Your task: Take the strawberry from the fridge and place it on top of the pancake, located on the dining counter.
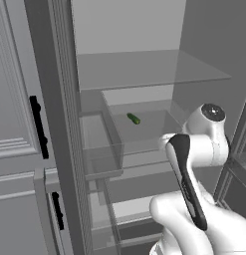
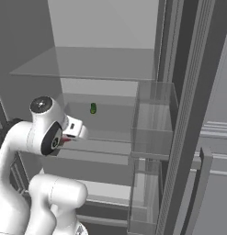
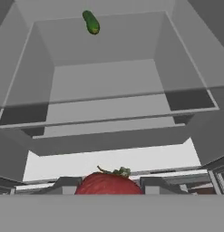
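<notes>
The fridge (image 1: 204, 45) stands open in front of me, with its light grey inside and glass shelves (image 2: 87, 64) in sight. In the hand view the red strawberry (image 3: 109, 184), with its green leafy top, sits right between the two dark fingertips, and my gripper (image 3: 109, 186) is shut on it. From the right base view the gripper (image 2: 69, 137) hangs in front of the lower shelf, with a bit of the red strawberry (image 2: 65, 139) at the hand. The pancake and the dining counter are out of view.
A small dark green elongated item (image 1: 133, 118) lies on the glass shelf above a clear drawer bin (image 3: 109, 81) ahead of the hand. Clear door bins (image 2: 154, 119) hang on the right door. Light grey cabinets with black handles (image 1: 37, 124) stand to the left.
</notes>
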